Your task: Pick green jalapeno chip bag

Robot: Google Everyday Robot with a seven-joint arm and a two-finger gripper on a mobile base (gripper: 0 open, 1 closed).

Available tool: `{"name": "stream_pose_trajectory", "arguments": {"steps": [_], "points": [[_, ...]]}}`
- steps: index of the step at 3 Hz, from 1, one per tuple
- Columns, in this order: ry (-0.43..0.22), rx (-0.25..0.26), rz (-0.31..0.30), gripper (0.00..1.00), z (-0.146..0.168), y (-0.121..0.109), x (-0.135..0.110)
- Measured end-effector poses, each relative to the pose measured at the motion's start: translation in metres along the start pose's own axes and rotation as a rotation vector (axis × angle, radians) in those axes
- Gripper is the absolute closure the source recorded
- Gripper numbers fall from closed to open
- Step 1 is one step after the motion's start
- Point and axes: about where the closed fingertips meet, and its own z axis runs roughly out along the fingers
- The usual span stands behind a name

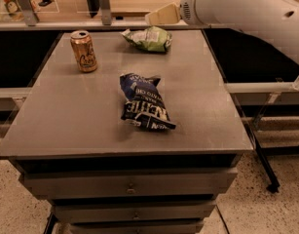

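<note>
The green jalapeno chip bag [150,39] lies on its side at the far edge of the grey table [66,116], wrinkled, with a pale patch on top. My gripper [161,14], a cream-coloured tip on the thick white arm [236,13], hangs just above and slightly to the right of the bag. It does not touch the bag and holds nothing that I can see.
A dark blue chip bag [144,102] with white lettering lies in the middle of the table. A gold soda can [84,51] stands upright at the far left. A rail with posts [105,6] runs behind the table. Drawers [129,184] sit below the tabletop.
</note>
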Motion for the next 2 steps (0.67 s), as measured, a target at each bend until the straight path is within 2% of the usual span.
{"name": "stream_pose_trajectory", "arguments": {"steps": [1, 2], "points": [[0.001, 0.008, 0.060, 0.00, 0.025, 0.002, 0.006], [0.039, -0.032, 0.104, 0.00, 0.053, 0.010, 0.019]]}}
